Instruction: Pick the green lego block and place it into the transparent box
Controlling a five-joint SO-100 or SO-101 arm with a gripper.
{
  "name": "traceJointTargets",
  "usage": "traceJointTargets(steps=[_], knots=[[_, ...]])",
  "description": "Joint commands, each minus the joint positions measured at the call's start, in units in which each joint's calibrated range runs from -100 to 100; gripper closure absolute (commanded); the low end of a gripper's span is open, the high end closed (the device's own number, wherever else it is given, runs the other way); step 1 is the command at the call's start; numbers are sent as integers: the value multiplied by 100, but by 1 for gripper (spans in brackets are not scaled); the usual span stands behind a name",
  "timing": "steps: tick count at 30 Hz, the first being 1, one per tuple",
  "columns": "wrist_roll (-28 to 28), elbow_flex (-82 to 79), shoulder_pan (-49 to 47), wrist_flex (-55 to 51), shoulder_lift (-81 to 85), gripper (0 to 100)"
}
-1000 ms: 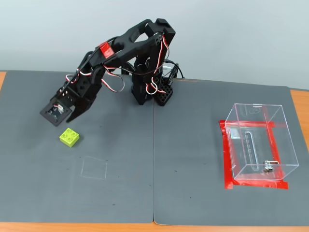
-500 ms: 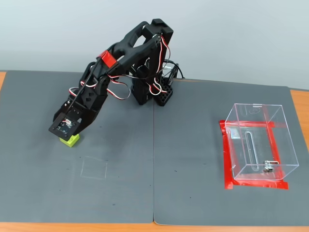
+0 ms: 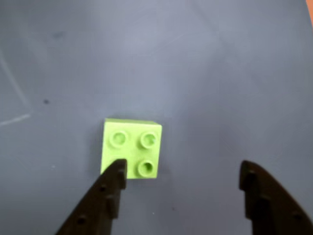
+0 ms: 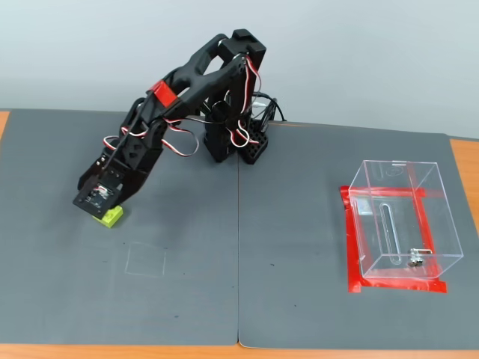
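The green lego block (image 3: 131,148) is a small lime brick with round studs, lying flat on the grey mat. In the wrist view my gripper (image 3: 183,174) is open just above it. The left fingertip (image 3: 116,172) covers the brick's near left stud and the right fingertip (image 3: 250,174) stands well to the right of the brick, over bare mat. In the fixed view the brick (image 4: 111,216) lies at the left of the mat, half hidden under my gripper (image 4: 99,202). The transparent box (image 4: 402,218) stands far to the right, open at the top and with a small metal part inside.
The box stands inside a red tape outline (image 4: 352,247) on the dark grey mat (image 4: 239,284). The arm's base (image 4: 236,142) stands at the back middle. A faint chalk square (image 4: 146,260) is drawn in front of the brick. The wooden table edge (image 4: 464,172) shows at the right.
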State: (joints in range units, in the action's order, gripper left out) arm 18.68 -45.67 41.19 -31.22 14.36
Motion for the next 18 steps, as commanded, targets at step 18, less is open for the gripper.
traceJointTargets(steps=[18], knots=[[15,247,-110,214,-550,73]])
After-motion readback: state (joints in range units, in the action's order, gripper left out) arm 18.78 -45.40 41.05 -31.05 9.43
